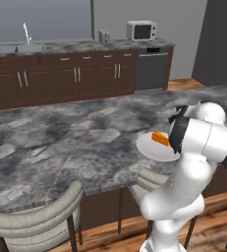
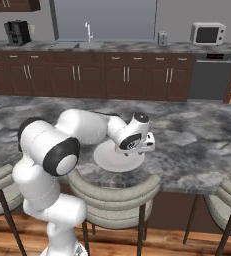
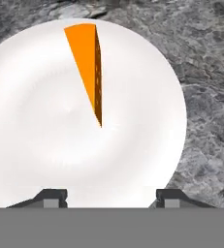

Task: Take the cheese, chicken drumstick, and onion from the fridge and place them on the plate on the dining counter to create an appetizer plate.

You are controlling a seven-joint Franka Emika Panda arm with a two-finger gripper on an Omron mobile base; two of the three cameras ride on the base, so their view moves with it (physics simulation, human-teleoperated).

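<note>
Partly, my arm hides the plate (image 1: 152, 147) on the counter (image 1: 61, 142); one cheese (image 3: 88, 63) wedge lies there, my gripper (image 3: 111, 198) wide, empty.

**Cheese wedge lying on the plate**

The cheese (image 3: 87, 63), a narrow orange wedge with a darker, pitted side face, lies flat on the plate (image 3: 40, 140), its point toward the plate's middle and its broad end near the rim. The plate is plain, round and white, and sits flat on the grey marbled counter (image 1: 61, 142), close to the edge by the stools.
</note>
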